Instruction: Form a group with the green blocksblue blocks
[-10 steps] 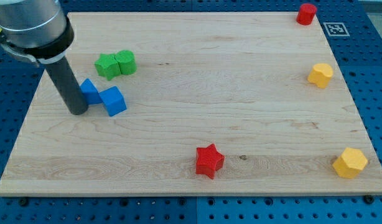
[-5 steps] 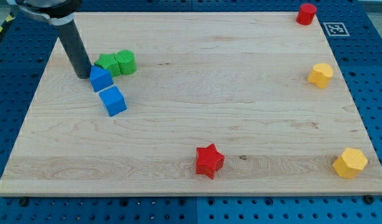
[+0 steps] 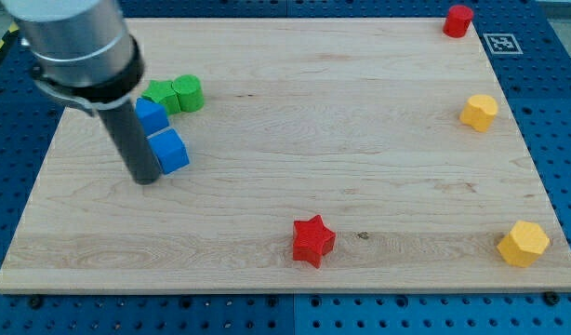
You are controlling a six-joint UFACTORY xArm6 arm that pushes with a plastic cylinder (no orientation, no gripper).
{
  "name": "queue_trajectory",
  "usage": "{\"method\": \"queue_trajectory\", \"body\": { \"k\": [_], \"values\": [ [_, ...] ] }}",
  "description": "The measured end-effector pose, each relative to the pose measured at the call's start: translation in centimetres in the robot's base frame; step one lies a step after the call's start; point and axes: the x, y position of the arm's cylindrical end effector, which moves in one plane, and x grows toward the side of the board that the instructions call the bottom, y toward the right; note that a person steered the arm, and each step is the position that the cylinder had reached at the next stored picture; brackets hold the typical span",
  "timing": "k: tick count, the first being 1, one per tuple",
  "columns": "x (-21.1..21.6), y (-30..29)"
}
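Risk: my tip (image 3: 146,179) stands at the lower-left side of the lower blue block (image 3: 170,150), touching it or very nearly so. A push toward the frame's right would carry that block away from the cluster rather than into it. A push straight up the frame could drive it into the upper blue block (image 3: 152,116) and knock the two green blocks (image 3: 174,94) apart, since all four sit close and none is held. An off-centre contact would likely spin the block instead of sliding it.

Tool state: a bare rod with nothing to open or close; it holds nothing and only leans on the board (image 3: 295,251).

Position: all four task blocks lie in the upper left of the frame. The greens touch each other. The upper blue block sits just below-left of them, apparently touching. The lower blue block lies just beneath it, close or touching. My tip is at the lower left of this cluster, below all four blocks.
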Motion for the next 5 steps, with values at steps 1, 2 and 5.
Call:
{"method": "queue_trajectory", "body": {
  "k": [1,2,5],
  "values": [
    [0.0,3.2],
    [0.0,3.6],
    [-4.5,2.6]
  ]
}}
